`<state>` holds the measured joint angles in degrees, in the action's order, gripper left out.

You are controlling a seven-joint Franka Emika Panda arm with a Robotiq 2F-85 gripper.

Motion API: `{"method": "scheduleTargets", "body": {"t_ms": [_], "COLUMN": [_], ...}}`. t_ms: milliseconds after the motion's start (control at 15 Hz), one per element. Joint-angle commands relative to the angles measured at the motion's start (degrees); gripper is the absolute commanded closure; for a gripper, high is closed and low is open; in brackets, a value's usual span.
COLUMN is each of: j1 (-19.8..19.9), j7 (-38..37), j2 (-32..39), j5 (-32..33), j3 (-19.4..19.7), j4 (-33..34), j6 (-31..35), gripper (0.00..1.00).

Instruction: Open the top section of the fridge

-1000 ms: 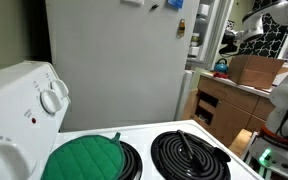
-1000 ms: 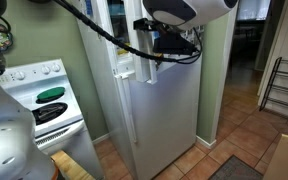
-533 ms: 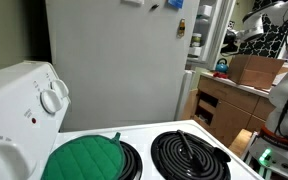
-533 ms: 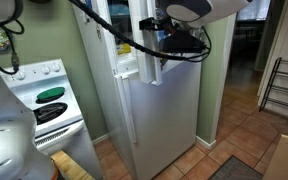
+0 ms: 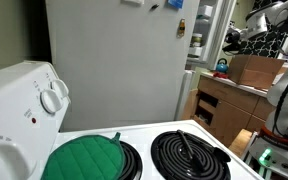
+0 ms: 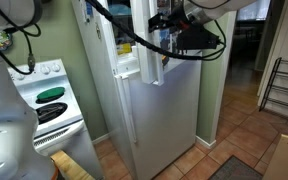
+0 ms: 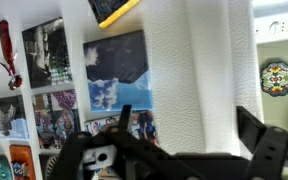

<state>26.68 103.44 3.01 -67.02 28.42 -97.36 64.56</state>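
Observation:
The fridge [image 5: 114,60] is the tall white-grey appliance, with magnets high on its side; an exterior view shows its front [image 6: 162,110]. The top section's white door [image 6: 141,40] stands swung partly outward. Inner shelves with small jars [image 5: 194,42] show past the fridge's edge. My gripper [image 6: 174,22] is up at the door's free edge and also shows in an exterior view [image 5: 234,38]. In the wrist view my gripper [image 7: 189,125] is open, its two fingers spread either side of the white textured door [image 7: 199,70]. Photos and magnets cover the surface left of it.
A white stove [image 5: 164,155] with a green pot holder [image 5: 84,158] stands beside the fridge, also in an exterior view [image 6: 44,95]. A wooden drawer cabinet [image 5: 219,110] bears a cardboard box [image 5: 256,70]. A black rack [image 6: 284,85] stands on the tiled floor.
My gripper has moved a little, and is still at the top door's free edge.

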Motion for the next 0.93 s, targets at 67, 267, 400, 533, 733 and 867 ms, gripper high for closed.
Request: {"method": "scheduleTargets", "body": {"t_ms": [67, 267, 400, 533, 733, 867], "j1": [1.0, 1.1, 1.2, 1.1, 0.6, 1.2], "j7": [2.3, 3.3, 3.6, 4.0, 4.9, 3.5], "j2": [-0.3, -1.4, -1.9, -2.6, -4.6, -2.8], "j5": [3.8, 5.1, 5.8, 7.0, 9.0, 7.8], "j3": [-0.2, -0.3, -0.3, -0.4, -0.8, -0.3], "j4": [2.3, 1.9, 1.7, 1.5, 0.3, 2.5], "j6": [3.9, 7.8, 9.2, 11.2, 16.8, 13.0], "gripper": [0.0, 0.0, 0.0, 0.0, 0.0, 0.0]}}
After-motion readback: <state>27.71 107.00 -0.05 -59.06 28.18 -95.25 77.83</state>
